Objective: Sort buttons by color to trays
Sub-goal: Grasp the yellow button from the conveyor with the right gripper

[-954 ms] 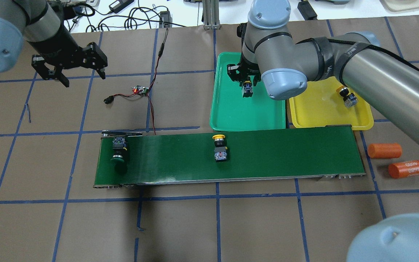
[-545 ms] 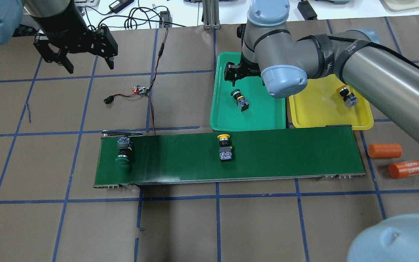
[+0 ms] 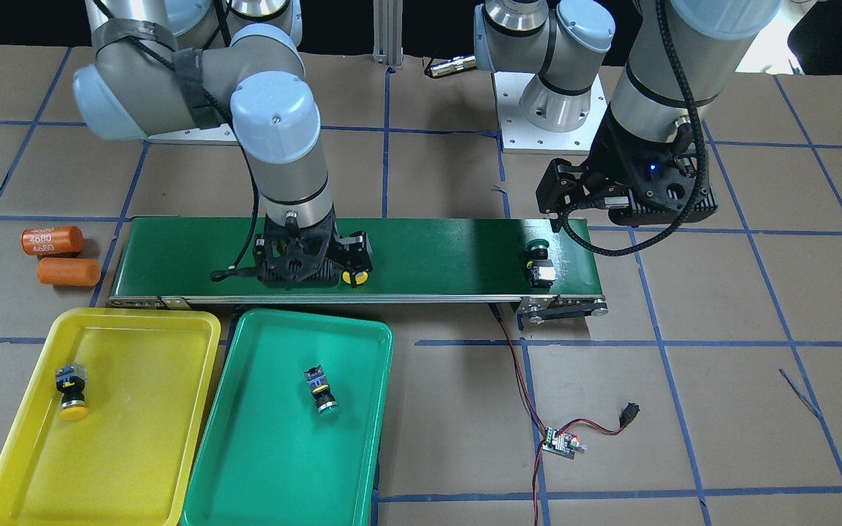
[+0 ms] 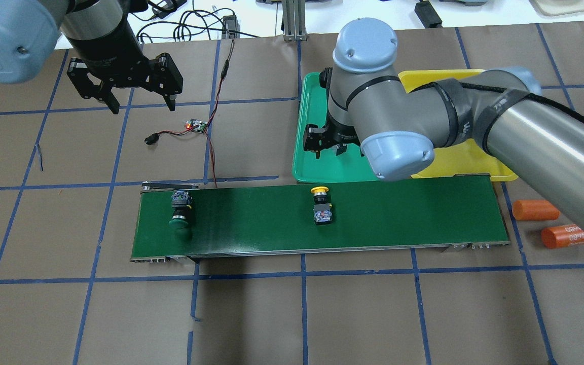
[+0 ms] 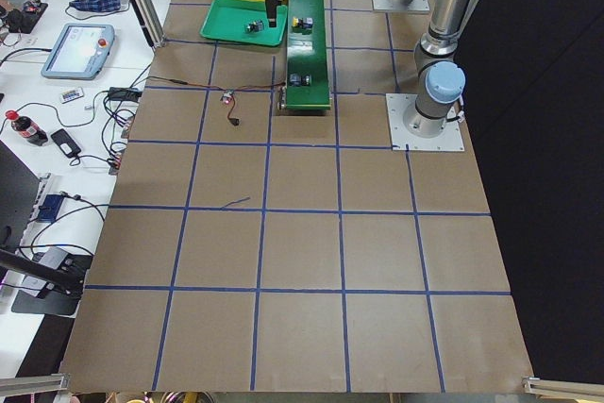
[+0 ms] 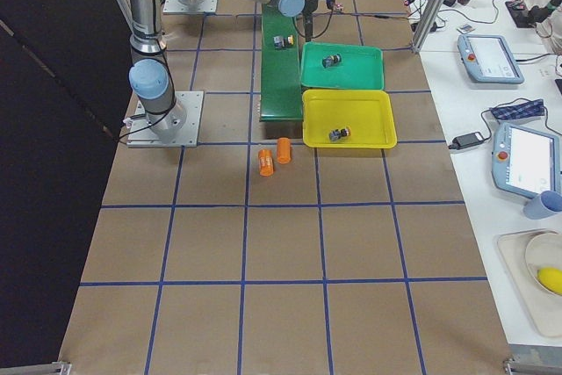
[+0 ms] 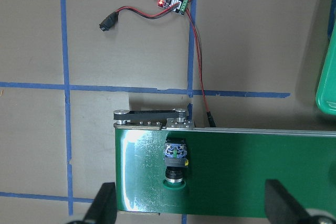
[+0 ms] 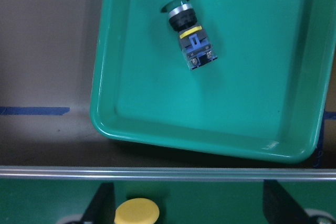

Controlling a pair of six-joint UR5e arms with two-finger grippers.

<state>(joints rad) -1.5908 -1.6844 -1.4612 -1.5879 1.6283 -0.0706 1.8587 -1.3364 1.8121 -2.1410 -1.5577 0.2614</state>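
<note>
Right gripper (image 4: 328, 149) spread and empty at the conveyor belt's (image 4: 413, 213) tray-side edge; we judge the sort half done.

We find one green button (image 3: 320, 391) in the green tray (image 3: 282, 467) and one yellow button (image 3: 70, 391) in the yellow tray (image 3: 99, 467), both trays just beyond the belt's long edge away from the robot. A second yellow button (image 4: 321, 205) lies near the belt's middle, its cap close by the right gripper, and a second green button (image 4: 180, 213) lies near the belt's end on the robot's left. We note the left gripper (image 4: 143, 105) parted and empty above that end. We judge two picks left, the second yellow button likely next.
</note>
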